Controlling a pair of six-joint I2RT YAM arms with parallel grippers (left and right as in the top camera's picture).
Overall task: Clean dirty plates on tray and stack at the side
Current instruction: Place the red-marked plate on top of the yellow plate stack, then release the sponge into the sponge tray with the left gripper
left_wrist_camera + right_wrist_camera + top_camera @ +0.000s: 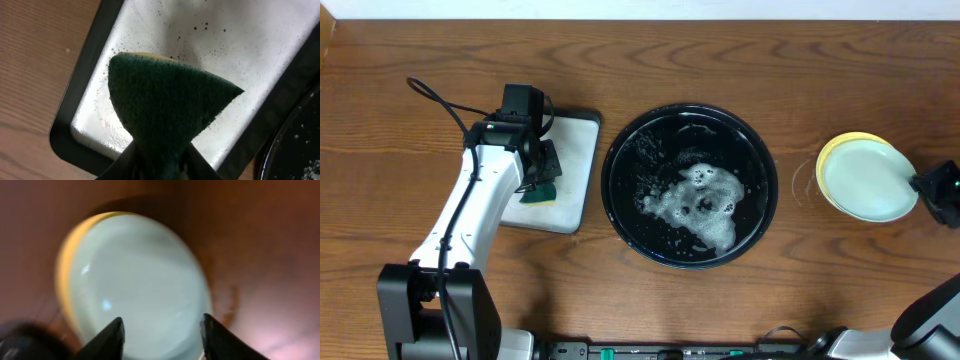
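Observation:
Two plates are stacked on the bare wood at the right, a mint-green plate [865,180] [140,280] on a yellow one [835,148] [65,265]. My right gripper [925,185] [162,325] hangs open just over the stack's right edge, nothing between its fingers. The black tray [610,185] in the middle holds only white foam [705,205] and water drops. At the left, my left gripper [542,180] [162,160] is shut on a dark green sponge [540,192] [165,105], held above the white tray.
The rectangular white tray [575,170] [240,50] with a dark rim lies just left of the black tray and is speckled with dark spots. A wet ring [230,300] marks the wood beside the plate stack. A black cable [440,100] trails from the left arm.

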